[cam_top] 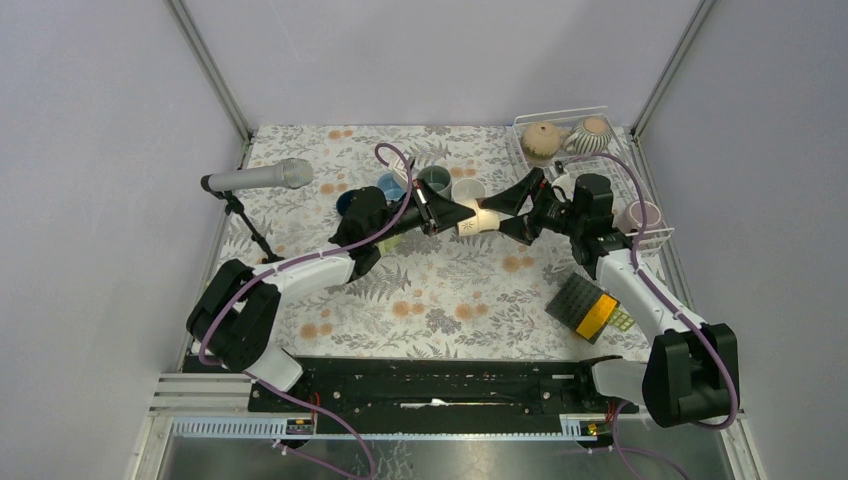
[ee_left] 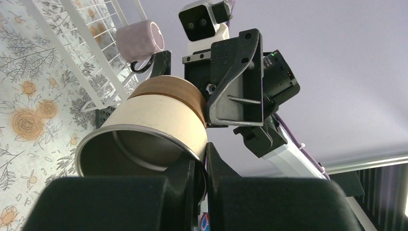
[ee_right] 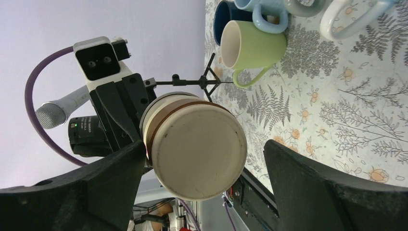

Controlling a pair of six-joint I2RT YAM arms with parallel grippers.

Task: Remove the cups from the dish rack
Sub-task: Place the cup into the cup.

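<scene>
Mid-air above the middle of the flowered table: a tan cup with a brown band, tipped on its side, mouth toward the left arm, flat base toward the right arm. Rim wall pinched between the closed fingers of the left gripper, the only hold on it. Around the base end, the right gripper, jaws spread wide to either side, gripping nothing, one finger very close to the cup's wall.

Further out, toward the table's far side, unloaded cups in a cluster: a green cup, a dark blue cup, with light blue, grey and white ones alongside. In the far right corner, the white wire dish rack, holding a beige pot-bellied cup, a striped cup and a pink cup. Left of the cluster, a microphone on a small stand. Near the right arm, a black-and-orange pad.

Likely trouble from here: a thin pinch on one spot of the rim, with the whole cup hanging out sideways past it, so a risk of the cup swinging down or sliding out under its own weight. Also a risk of the close right finger knocking the base on backing away. At set-down, a tight spot beside the cluster, with a chance of bumping the green cup.
</scene>
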